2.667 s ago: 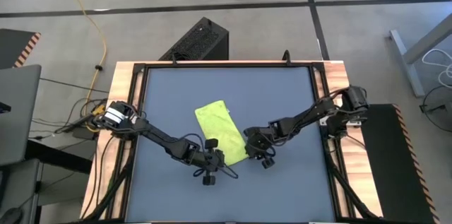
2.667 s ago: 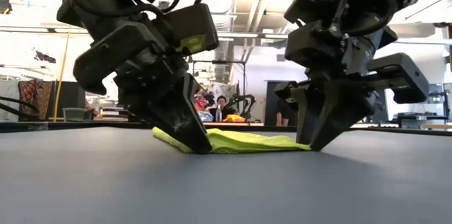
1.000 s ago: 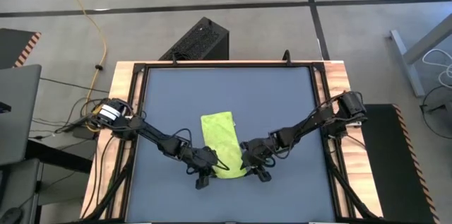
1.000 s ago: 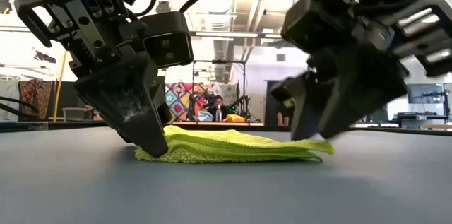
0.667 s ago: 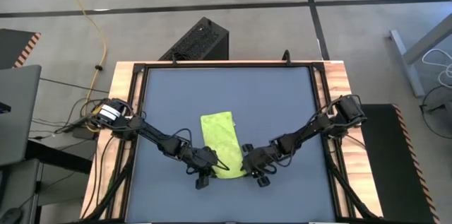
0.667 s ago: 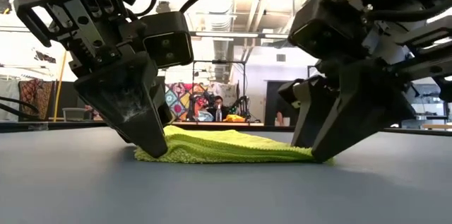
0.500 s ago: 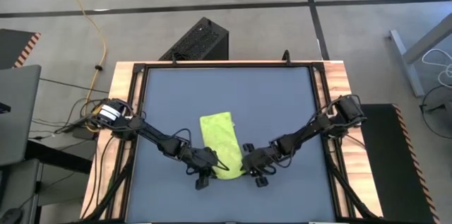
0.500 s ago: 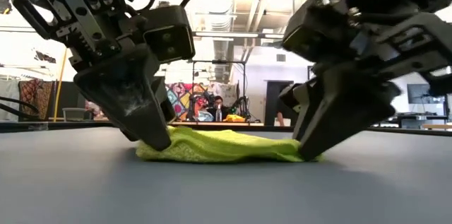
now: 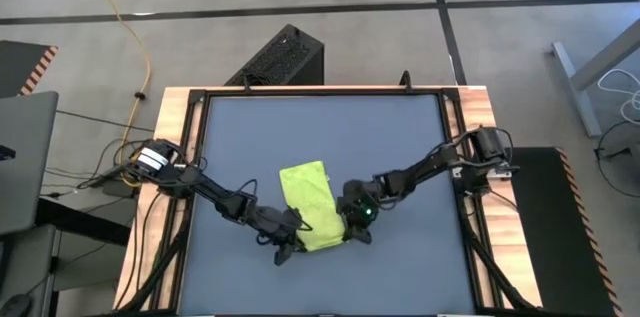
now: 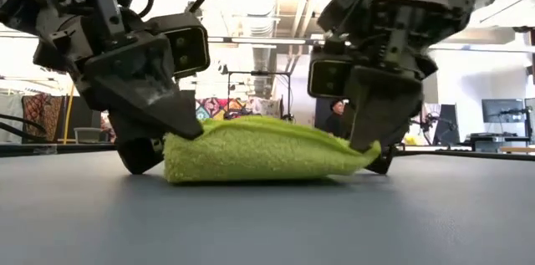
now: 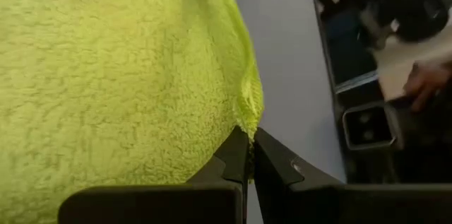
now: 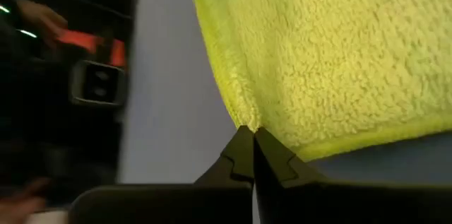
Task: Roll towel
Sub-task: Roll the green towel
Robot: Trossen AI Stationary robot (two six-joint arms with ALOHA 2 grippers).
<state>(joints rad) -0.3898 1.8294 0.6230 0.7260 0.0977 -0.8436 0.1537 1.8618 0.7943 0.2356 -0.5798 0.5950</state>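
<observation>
The towel (image 9: 310, 208) lies on the dark blue-grey tabletop (image 9: 320, 127), in the near middle part of it, between the two grippers. From above it shows as a narrow lime-green strip running away from the front edge, its near end folded over. In the low view the towel (image 10: 266, 151) forms a thick, humped fold, with its near edge lifted off the surface and doubled back on itself. Its pile is soft and nubbly, plain with no pattern.

The left gripper (image 9: 285, 232) is at the towel's near left corner, its fingers clamped together on the cloth's edge; in the left wrist view the two dark fingertips (image 11: 236, 155) meet with the hem of the towel (image 11: 113, 75) pinched between them. The right gripper (image 9: 352, 219) is at the near right corner, likewise clenched on the fabric; the right wrist view shows its fingertips (image 12: 244, 151) closed on the rim of the towel (image 12: 325, 54). In the low view the left gripper (image 10: 159, 131) and the right gripper (image 10: 372, 135) stand at the two ends of the fold.
</observation>
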